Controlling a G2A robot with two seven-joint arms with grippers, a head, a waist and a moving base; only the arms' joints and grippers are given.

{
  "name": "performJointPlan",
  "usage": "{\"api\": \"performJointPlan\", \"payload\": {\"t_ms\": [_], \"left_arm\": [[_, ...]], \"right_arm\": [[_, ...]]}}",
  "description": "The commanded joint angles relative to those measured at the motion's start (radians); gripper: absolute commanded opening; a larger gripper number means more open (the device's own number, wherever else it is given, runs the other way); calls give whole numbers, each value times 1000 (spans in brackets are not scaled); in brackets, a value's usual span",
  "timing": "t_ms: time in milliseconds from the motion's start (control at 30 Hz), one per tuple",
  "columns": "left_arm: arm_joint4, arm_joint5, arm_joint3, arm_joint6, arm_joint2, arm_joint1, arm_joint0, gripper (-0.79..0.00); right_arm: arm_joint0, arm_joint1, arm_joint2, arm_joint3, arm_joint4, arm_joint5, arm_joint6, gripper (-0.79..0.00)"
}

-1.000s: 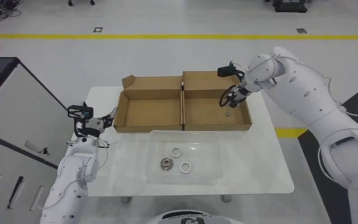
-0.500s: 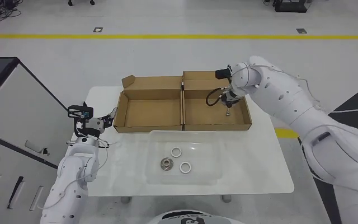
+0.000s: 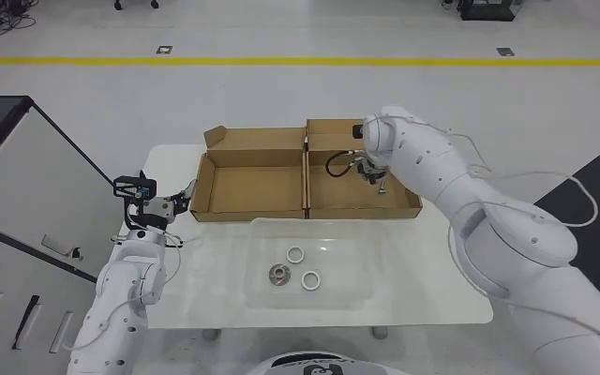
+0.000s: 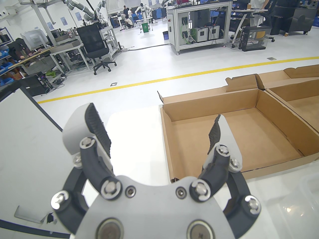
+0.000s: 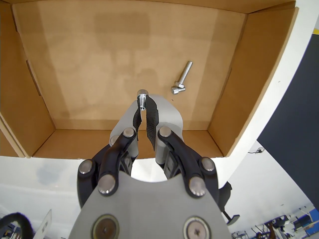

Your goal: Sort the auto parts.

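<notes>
The small silver socket-head bolt (image 5: 142, 98) is pinched between the black ribbed pads of my right claw (image 5: 145, 105), head pointing away from my wrist, threads caught between the fingertips. I hold it above the floor of the right-hand open brown cardboard box (image 5: 251, 75), not touching the cardboard. On that floor, toward one side wall, lie two more silver fasteners: a longer hex-head bolt (image 5: 184, 74) and a short socket-head bolt (image 5: 178, 90), their heads touching.

From above, my right claw (image 3: 377, 176) sits over the middle of that box (image 3: 342, 195). The left-hand brown cardboard box (image 3: 248, 187) stands flush against it, sharing a wall.

In front of both boxes is a clear plastic tray (image 3: 347, 281) holding two white rings (image 3: 295, 254) (image 3: 310, 278) and a grey metal toothed disc (image 3: 277, 274), grouped close together in its left half.

My left claw (image 4: 154, 118) has its fingers spread wide with nothing between them. It hangs over the left edge of the white table (image 3: 441, 272), just outside the outer wall of the left box (image 4: 236, 130), and from above it (image 3: 178, 202) is well apart from the tray's parts.
</notes>
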Motion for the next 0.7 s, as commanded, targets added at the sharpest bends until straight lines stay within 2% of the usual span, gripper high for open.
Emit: {"api": "performJointPlan", "payload": {"t_ms": [0, 300, 667], "left_arm": [[0, 0, 0, 0, 0, 0, 0, 0], [0, 0, 0, 0, 0, 0, 0, 0], [0, 0, 0, 0, 0, 0, 0, 0]], "right_arm": [[-2, -22, -3, 41, 0, -4, -9, -785], [-14, -106, -4, 184, -4, -25, -36, -785], [-20, -163, 11, 291, -7, -52, -40, -785]]}}
